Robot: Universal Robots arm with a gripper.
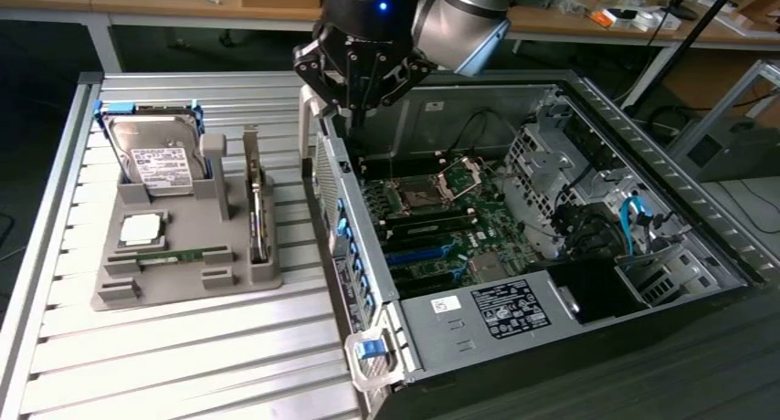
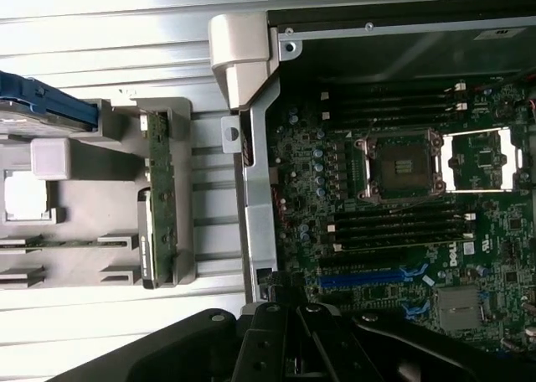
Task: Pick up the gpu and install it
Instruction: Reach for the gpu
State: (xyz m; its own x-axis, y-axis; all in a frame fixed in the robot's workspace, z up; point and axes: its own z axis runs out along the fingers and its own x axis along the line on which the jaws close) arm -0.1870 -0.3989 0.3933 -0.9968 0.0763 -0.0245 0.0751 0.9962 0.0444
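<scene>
The gpu (image 1: 255, 201) stands on edge in a slot of the grey holder (image 1: 183, 288) on the slatted table, at the exterior view's left of the open computer case (image 1: 365, 283). In the wrist view the gpu (image 2: 159, 199) shows as a thin green-edged card in the holder (image 2: 100, 168). My gripper (image 1: 353, 105) hangs above the case's wall nearest the holder, over the motherboard (image 1: 439, 224), apart from the gpu. Its black fingers (image 2: 289, 315) are shut with nothing between them. The blue slots (image 2: 368, 277) on the board lie bare.
A silver hard drive (image 1: 159, 155), a processor chip (image 1: 141, 226) and a green RAM stick (image 1: 177, 254) also sit in the holder. Cables and a drive cage (image 1: 609, 219) crowd the case's far side. Desks with clutter stand behind.
</scene>
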